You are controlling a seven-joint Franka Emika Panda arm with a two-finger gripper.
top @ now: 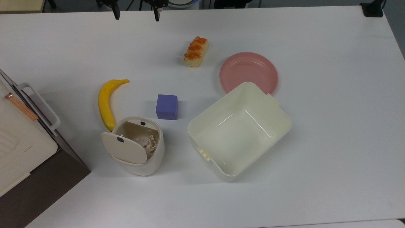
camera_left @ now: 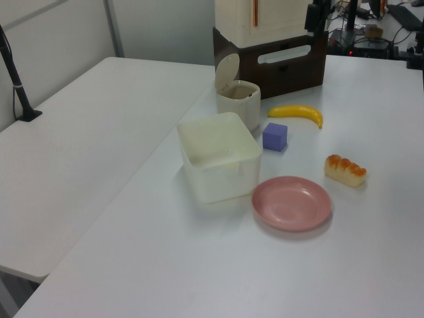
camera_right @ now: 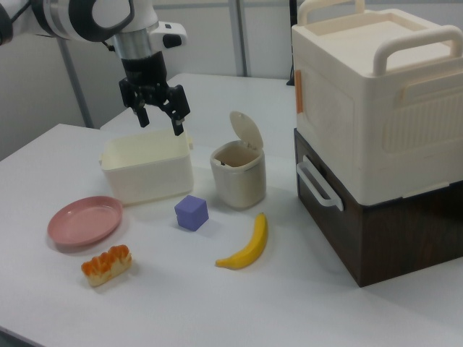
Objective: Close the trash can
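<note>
Fingers [camera_right: 160, 119] spread apart, holding nothing, raised well above the desk [top: 316, 158]. In the top view the two tips [top: 135, 14] sit at the far edge of the frame.

Trash can [top: 139, 148] lies well apart from the fingers: toward the near side of the desk in the top view, almost straight down the frame from the tips. In the right view it [camera_right: 239, 176] stands below the fingers and toward the right view's right. The banana [top: 106, 103] and purple cube [top: 166, 107] lie in the stretch between the fingers and the can; the larger lidless tub [top: 240, 131] stands off to the top view's right of that line.

Can: cream-white, rounded-square body, upright. Lid [camera_right: 247, 131] swung up on its hinge, standing near upright, on the side of the can away from the fingers. Small dark button on the lid's inner face. Brownish interior with a crumpled scrap inside [top: 149, 143].

Judgement: task not yet begun on the can. The coming move likely calls for travelling over the banana and cube, getting behind the raised lid, then pressing it forward and down.
</note>
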